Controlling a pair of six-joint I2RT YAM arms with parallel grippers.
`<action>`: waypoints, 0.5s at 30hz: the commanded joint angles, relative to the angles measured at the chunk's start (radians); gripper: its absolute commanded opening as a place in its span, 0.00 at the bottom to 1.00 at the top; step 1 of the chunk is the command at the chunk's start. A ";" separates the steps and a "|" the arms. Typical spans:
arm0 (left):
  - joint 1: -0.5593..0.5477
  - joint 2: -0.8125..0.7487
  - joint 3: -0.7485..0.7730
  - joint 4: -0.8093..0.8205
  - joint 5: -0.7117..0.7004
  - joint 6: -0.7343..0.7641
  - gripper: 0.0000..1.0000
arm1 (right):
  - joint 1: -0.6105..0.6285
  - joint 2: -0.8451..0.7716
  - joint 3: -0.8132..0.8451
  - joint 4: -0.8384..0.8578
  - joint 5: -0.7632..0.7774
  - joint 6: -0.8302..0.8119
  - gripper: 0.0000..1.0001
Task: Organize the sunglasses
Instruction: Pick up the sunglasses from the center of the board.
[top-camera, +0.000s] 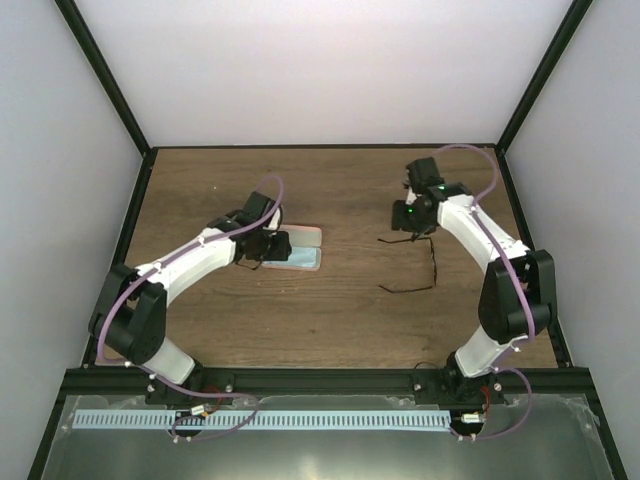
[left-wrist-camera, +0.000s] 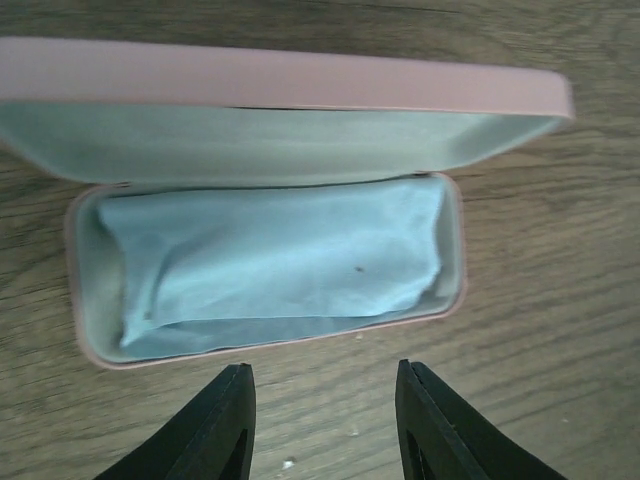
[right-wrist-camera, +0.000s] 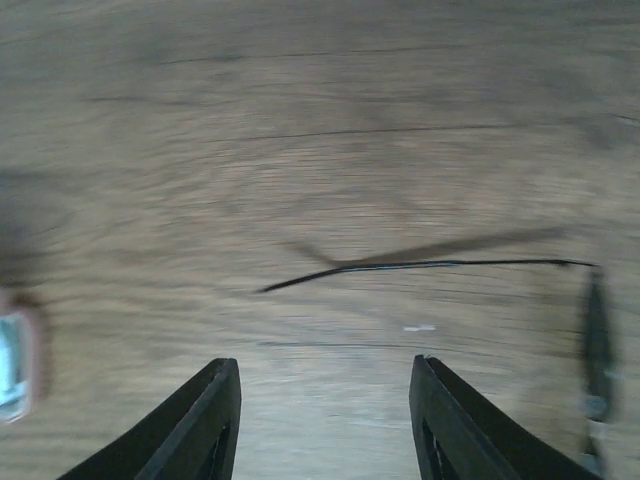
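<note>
left end effector (left-wrist-camera: 322, 367) and right end effector (right-wrist-camera: 324, 361) gape empty; sunglasses (right-wrist-camera: 430, 265) thin, black, wire-armed.

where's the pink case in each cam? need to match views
Top external: pink case, open, left of centre.
Left wrist: fills the upper and middle frame, lid raised, blue cloth inside.
Right wrist: blurred sliver at the left edge.
Shared landmark: the wooden table it sits on.
</note>
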 joint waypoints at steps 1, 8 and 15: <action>-0.058 -0.014 0.034 0.050 -0.015 -0.025 0.39 | -0.102 -0.028 -0.056 -0.022 0.074 -0.016 0.49; -0.157 0.043 0.102 0.082 -0.034 -0.047 0.35 | -0.193 -0.041 -0.155 -0.033 0.167 0.010 0.48; -0.224 0.131 0.172 0.091 -0.023 -0.056 0.34 | -0.194 -0.052 -0.226 -0.026 0.187 0.019 0.48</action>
